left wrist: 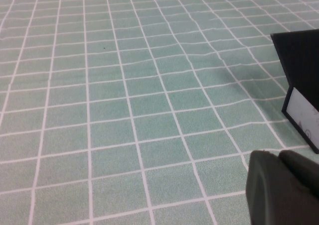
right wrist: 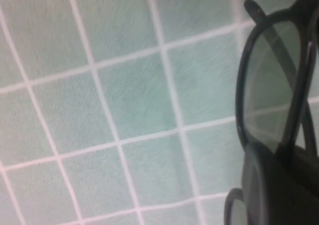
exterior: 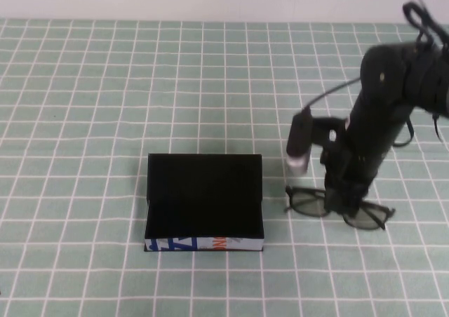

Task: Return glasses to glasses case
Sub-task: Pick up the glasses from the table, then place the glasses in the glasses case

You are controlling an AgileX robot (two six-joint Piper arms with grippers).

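On the bench's (exterior: pixel 84 106) near middle sits the glasses case (exterior: pixel 204 201), flap raised, printed strip facing the robot. Just right of it hang the glasses (exterior: pixel 309 203), lenses above the checked cloth. Above them, the right pincer (exterior: pixel 342 203) is closed on their frame. Only a dark bit of the left pincer (left wrist: pixel 281 187) shows, its jaws shut.

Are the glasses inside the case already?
No, the glasses hang above the table right of the case, under the right gripper.

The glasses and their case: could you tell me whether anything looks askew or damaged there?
Nothing stands out. The glasses hang intact beside the open glasses case, gripped near the bridge by the right hand. The left hand is parked away.
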